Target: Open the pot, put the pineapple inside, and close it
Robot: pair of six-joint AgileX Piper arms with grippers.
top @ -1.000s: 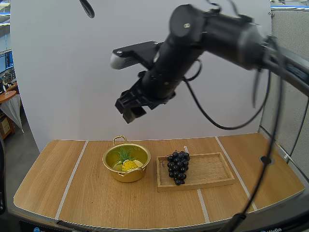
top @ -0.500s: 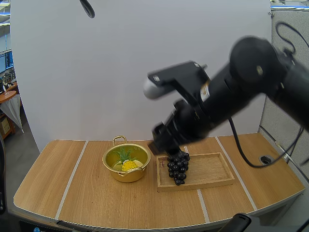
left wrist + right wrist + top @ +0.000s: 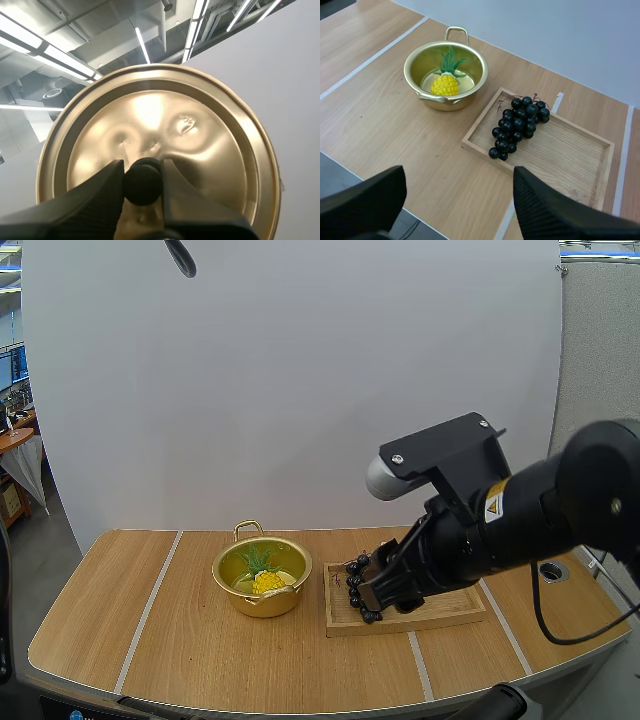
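Observation:
The gold pot point(image 3: 226, 559) stands uncovered on the table, a yellow pineapple point(image 3: 267, 581) with green leaves inside it. In the right wrist view the same pot point(image 3: 415, 56) and pineapple point(image 3: 445, 84) lie beyond my right gripper point(image 3: 457, 195), whose fingers point(image 3: 365, 200) stand wide apart with nothing between them. In the high view the right gripper point(image 3: 385, 590) hangs low over the tray's left part, hiding most of the grapes. My left gripper point(image 3: 142, 172) is shut on the black knob point(image 3: 142, 182) of the gold lid point(image 3: 200, 150), held up in the air.
A wooden tray point(image 3: 450, 610) sits right of the pot with a bunch of dark grapes point(image 3: 517, 125) on its left half. White tape lines cross the wooden tabletop point(image 3: 150, 640). Bare wood lies left of and in front of the pot.
My right arm has swung down and to the right, from high above the pot to low over the tray. Pot, pineapple and grapes have not moved.

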